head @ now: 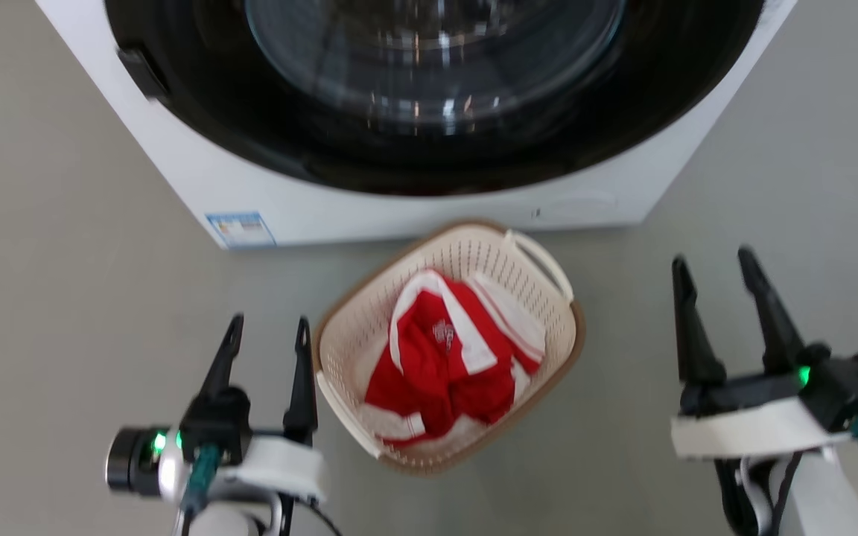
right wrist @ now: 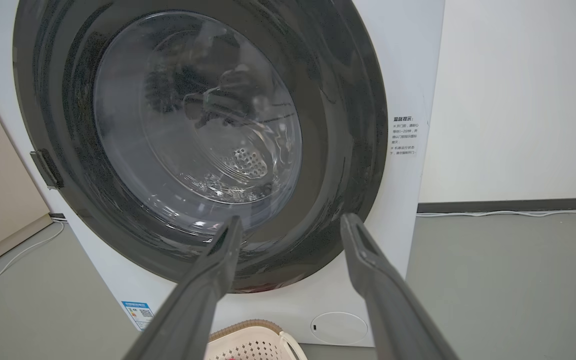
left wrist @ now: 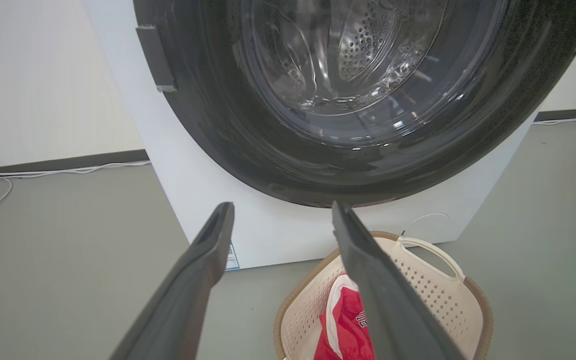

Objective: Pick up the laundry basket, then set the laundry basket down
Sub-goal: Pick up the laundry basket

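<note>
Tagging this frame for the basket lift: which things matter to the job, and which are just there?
Job: laundry basket, on the floor; left gripper and right gripper, both open, flanking it.
Just there: washer; red-and-white garment inside the basket; white cable along the wall.

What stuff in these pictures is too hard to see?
Head view: the washer's top is cut off by the picture's upper edge.
Head view: the laundry basket's floor is hidden under the red and white clothes.
Head view: the blue label is too blurred to read.
Right wrist view: the printed notice is too small to read, and the bottom edge cuts off most of the basket.
</note>
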`<state>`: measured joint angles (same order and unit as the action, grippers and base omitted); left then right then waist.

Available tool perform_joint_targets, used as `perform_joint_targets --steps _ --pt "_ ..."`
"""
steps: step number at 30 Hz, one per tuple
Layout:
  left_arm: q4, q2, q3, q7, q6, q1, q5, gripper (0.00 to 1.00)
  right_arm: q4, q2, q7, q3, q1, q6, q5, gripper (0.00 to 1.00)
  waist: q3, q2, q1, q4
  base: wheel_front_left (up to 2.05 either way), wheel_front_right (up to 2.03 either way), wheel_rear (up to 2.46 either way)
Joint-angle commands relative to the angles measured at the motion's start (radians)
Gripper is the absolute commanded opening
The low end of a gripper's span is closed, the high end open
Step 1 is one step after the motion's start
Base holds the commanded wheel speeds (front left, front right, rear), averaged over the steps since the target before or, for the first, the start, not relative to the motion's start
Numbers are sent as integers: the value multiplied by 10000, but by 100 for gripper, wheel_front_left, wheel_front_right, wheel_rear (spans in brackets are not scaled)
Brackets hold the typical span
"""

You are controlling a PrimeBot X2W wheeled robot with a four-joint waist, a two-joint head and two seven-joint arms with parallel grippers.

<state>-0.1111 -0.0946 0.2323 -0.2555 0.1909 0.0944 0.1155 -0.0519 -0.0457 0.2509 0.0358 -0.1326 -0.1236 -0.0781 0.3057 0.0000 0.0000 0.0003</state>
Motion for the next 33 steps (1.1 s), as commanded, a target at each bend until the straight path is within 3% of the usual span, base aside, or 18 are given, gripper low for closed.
perform_joint_targets --steps 1,15,24,33 --pt "92 -1 -362 -63 -113 509 49 100 315 -45 109 -183 -372 -71 100 100 819 0 0 -17 0 0 0" --pt "-2712 357 -1020 -63 -832 2224 171 100 566 -45 109 -131 -1621 -71 190 100 2627 0 0 -285 0 0 0" --pt "-4740 436 -1434 -63 -1245 3018 1055 100 692 -45 109 -211 -2095 -71 150 100 3411 0 0 -668 0 0 0" --pt "-6567 442 -1493 -63 -1246 3773 2253 100 788 -45 109 -190 -2291 -71 134 100 3878 0 0 -939 0 0 0"
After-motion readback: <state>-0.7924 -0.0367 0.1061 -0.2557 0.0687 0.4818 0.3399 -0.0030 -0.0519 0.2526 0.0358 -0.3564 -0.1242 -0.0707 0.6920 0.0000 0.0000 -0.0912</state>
